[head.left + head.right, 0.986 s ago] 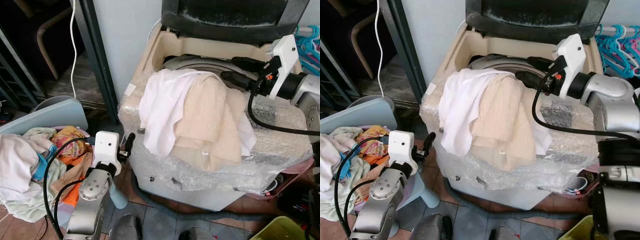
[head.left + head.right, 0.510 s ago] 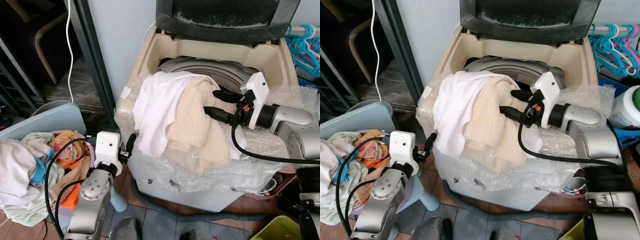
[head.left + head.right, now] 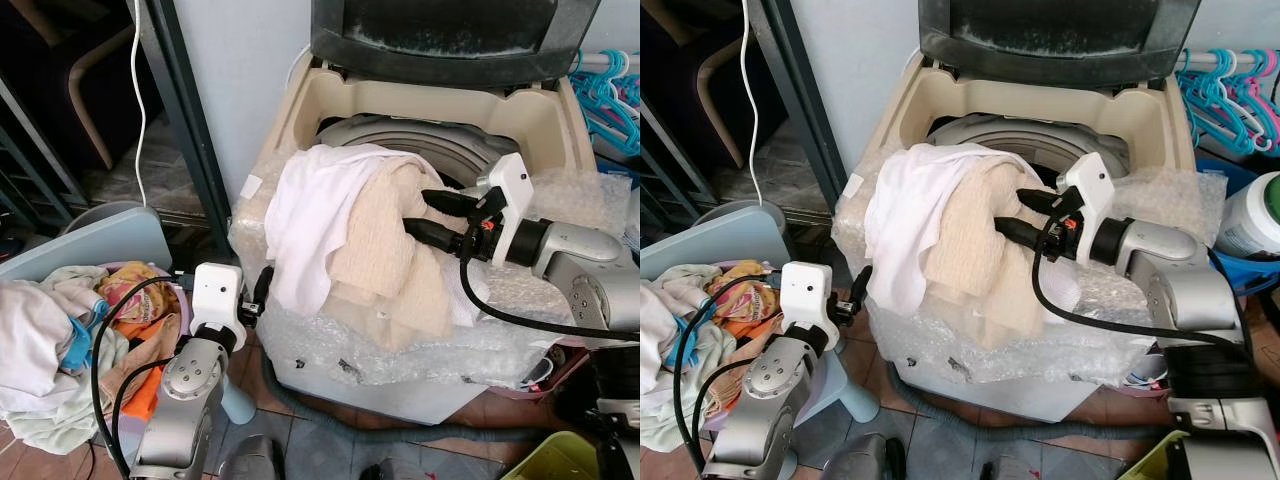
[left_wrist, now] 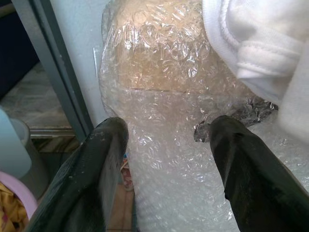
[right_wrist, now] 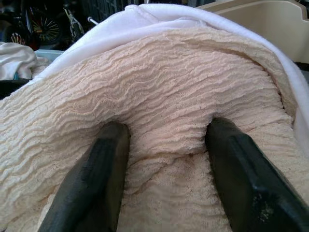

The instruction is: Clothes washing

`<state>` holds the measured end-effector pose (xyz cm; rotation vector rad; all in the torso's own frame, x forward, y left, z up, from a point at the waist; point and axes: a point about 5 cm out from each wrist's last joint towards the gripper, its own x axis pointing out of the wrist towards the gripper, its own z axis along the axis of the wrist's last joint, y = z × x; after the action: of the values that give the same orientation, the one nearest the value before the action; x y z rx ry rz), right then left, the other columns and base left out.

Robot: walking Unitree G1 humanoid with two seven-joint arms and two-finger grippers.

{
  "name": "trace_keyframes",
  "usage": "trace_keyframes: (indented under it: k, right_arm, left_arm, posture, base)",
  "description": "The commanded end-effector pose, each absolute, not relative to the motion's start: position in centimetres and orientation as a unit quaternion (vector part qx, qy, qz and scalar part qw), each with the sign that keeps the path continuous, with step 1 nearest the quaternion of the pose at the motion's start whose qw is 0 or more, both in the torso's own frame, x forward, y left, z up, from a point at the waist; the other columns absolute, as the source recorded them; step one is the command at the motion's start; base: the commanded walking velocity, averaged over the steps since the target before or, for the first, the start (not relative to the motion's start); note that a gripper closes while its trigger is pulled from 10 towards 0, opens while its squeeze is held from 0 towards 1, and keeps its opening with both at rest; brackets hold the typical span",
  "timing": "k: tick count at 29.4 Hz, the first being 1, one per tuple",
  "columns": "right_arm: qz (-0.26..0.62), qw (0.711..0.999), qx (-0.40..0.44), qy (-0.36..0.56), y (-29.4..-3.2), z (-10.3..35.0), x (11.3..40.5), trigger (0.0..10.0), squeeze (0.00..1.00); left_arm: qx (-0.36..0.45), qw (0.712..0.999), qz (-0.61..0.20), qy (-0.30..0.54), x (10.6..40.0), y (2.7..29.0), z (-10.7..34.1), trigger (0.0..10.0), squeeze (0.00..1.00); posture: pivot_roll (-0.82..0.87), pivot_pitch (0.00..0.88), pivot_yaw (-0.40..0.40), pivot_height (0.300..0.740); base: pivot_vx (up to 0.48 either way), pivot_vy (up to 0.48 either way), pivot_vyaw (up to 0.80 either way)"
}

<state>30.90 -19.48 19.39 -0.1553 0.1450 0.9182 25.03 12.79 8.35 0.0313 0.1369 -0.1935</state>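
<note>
The two head cameras are looking forward and down from above, sharing the washing machine [image 3: 440,120] and its draped clothes. The left wrist camera is facing bubble wrap [image 4: 178,159] closely, probably the machine's front; the right wrist camera is pressing near the cream fabric [image 5: 164,101].

My right arm [image 3: 575,262] reaches in from the right, forearm roughly level, its white wrist block [image 3: 508,195] turned upright. My right jaws [image 3: 417,213] point toward my left, one black finger above the other, spread apart. In the right wrist view both fingers [image 5: 96,183] press their tips into the beige knit cloth [image 5: 159,121], with a fold of it bulging between them, not yet pinched.

My left arm [image 3: 185,400] is bent low at my side, silver forearm rising to its white wrist block [image 3: 216,295]. My left jaws [image 4: 166,135] stand open and hold nothing, fingers [image 4: 91,179] well apart, aimed forward.
</note>
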Motion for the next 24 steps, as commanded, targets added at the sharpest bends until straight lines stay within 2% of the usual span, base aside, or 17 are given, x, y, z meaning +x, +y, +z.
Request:
trace_keyframes:
  k: [1,4,6,7,9,11,16,17,20,21,22,24]
  right_arm:
    - [0.462,0.879,-0.074,0.089,-18.3,18.4,30.5,0.0,0.00]
    - [0.428,0.898,-0.064,0.080,-17.9,18.3,31.3,0.0,0.00]
    - [0.369,0.928,-0.039,0.039,-18.0,19.5,32.8,0.0,0.00]
    - [0.285,0.958,-0.022,-0.017,-18.9,21.6,34.6,0.0,0.00]
    - [0.267,0.963,-0.019,-0.028,-19.2,22.0,35.0,0.0,0.00]
    - [0.163,0.980,-0.002,-0.114,-21.4,26.2,36.3,0.0,0.00]
    - [0.079,0.977,-0.019,-0.198,-23.9,30.3,36.1,0.0,0.00]
    - [0.058,0.974,-0.046,-0.215,-24.5,31.0,35.8,10.0,0.00]
    - [0.102,0.974,-0.020,-0.202,-24.1,31.1,35.6,10.0,0.00]
    - [0.159,0.969,-0.011,-0.187,-23.1,30.8,35.3,10.0,0.00]
    - [0.270,0.950,-0.003,-0.154,-21.3,29.9,34.3,10.0,1.00]
    - [0.378,0.919,-0.017,-0.110,-19.7,28.5,32.5,10.0,1.00]
  left_arm:
    - [0.018,0.992,-0.099,0.070,25.1,12.6,8.3,10.0,0.00]
    - [0.019,0.993,-0.097,0.071,25.1,12.7,8.3,10.0,0.00]
    - [0.018,0.993,-0.096,0.071,25.1,12.7,8.3,10.0,0.00]
    - [0.019,0.993,-0.096,0.071,25.1,12.7,8.3,10.0,0.00]
    - [0.019,0.993,-0.096,0.071,25.1,12.7,8.3,10.0,0.00]
    - [0.018,0.993,-0.095,0.071,25.1,12.7,8.3,10.0,0.00]
    - [0.017,0.993,-0.094,0.071,25.2,12.7,8.3,10.0,0.00]
    - [0.016,0.993,-0.094,0.071,25.2,12.7,8.3,10.0,0.00]
    - [0.015,0.993,-0.092,0.072,25.2,12.7,8.3,10.0,0.00]
    - [0.015,0.993,-0.092,0.071,25.2,12.7,8.3,10.0,0.00]
    - [0.015,0.993,-0.092,0.072,25.2,12.7,8.3,10.0,0.00]
    - [0.014,0.993,-0.094,0.073,25.2,12.7,8.3,10.0,0.00]
  posture:
    - [-0.02,0.038,0.026,0.740]
    - [-0.02,0.040,0.027,0.740]
    - [-0.02,0.040,0.026,0.740]
    - [-0.02,0.042,0.027,0.740]
    - [-0.02,0.042,0.027,0.740]
    - [-0.02,0.042,0.024,0.740]
    - [-0.02,0.043,0.019,0.740]
    - [-0.02,0.043,0.019,0.740]
    - [-0.02,0.044,0.019,0.740]
    - [-0.02,0.044,0.019,0.740]
    - [-0.03,0.044,0.023,0.740]
    - [-0.03,0.044,0.026,0.740]
  base:
    - [0.000,0.000,0.00]
    - [0.000,0.000,0.00]
    - [0.000,0.000,0.00]
    - [0.000,0.000,0.00]
    - [0.000,0.000,0.00]
    - [0.000,0.000,0.00]
    - [0.000,0.000,0.00]
    - [0.000,0.000,0.00]
    - [0.000,0.000,0.00]
    - [0.000,0.000,0.00]
    - [0.000,0.000,0.00]
    - [0.000,0.000,0.00]
